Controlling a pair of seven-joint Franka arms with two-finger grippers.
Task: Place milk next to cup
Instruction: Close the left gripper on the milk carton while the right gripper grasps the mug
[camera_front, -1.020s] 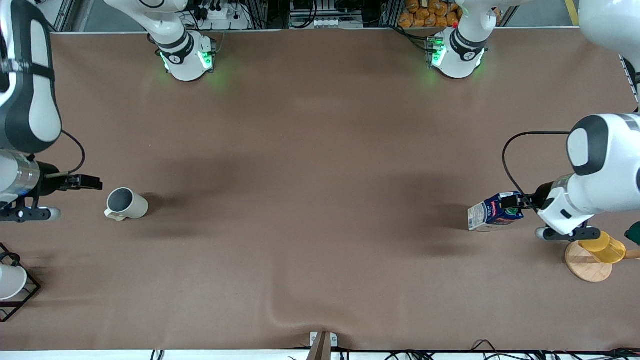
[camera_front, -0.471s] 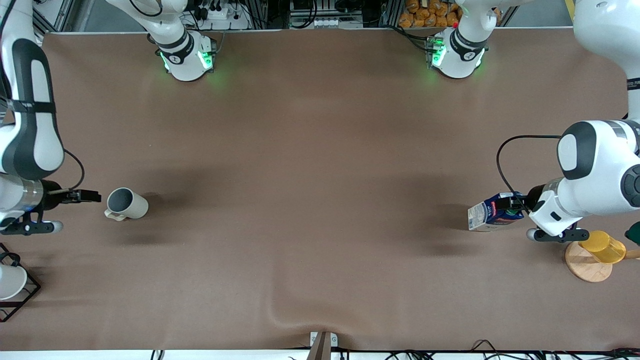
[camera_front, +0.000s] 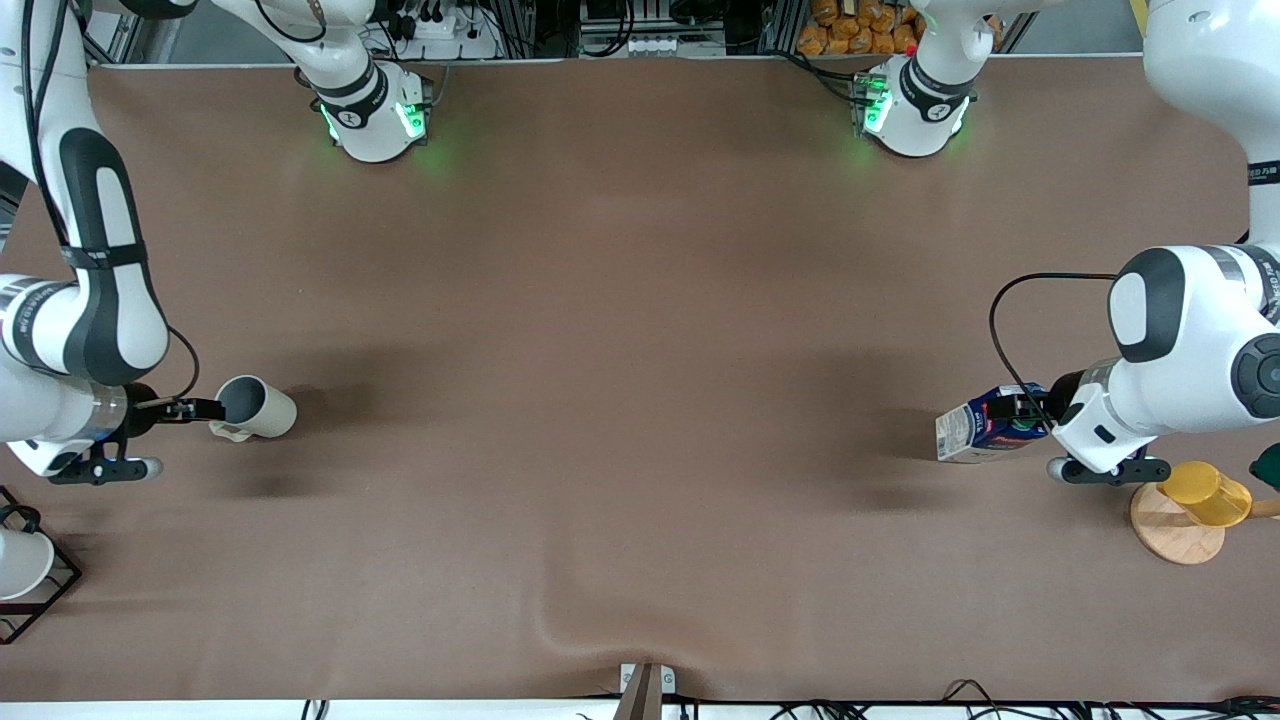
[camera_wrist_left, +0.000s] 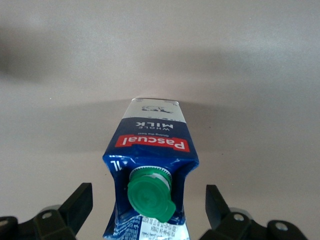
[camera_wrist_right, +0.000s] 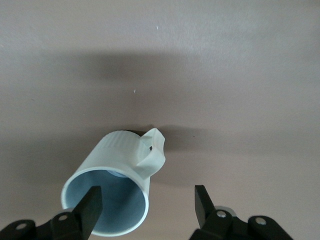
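Observation:
The milk, a dark blue carton with a green cap and red label, stands on the table near the left arm's end. My left gripper is open with a finger on each side of the carton's top and gaps between. The left wrist view shows the milk between my left gripper's fingers, the gripper centred on the cap. The cup, a beige-white mug, stands near the right arm's end. My right gripper is open at its rim. In the right wrist view the gripper straddles the cup's wall below the handle.
A yellow cup on a round wooden base stands close to the milk, nearer the front camera. A white cup in a black wire rack sits at the right arm's end. The brown cloth has a wrinkle at the front edge.
My right gripper has moved toward the cup and now reaches its rim. My left arm has shifted slightly while its gripper stays around the milk's top. Milk and cup have not moved.

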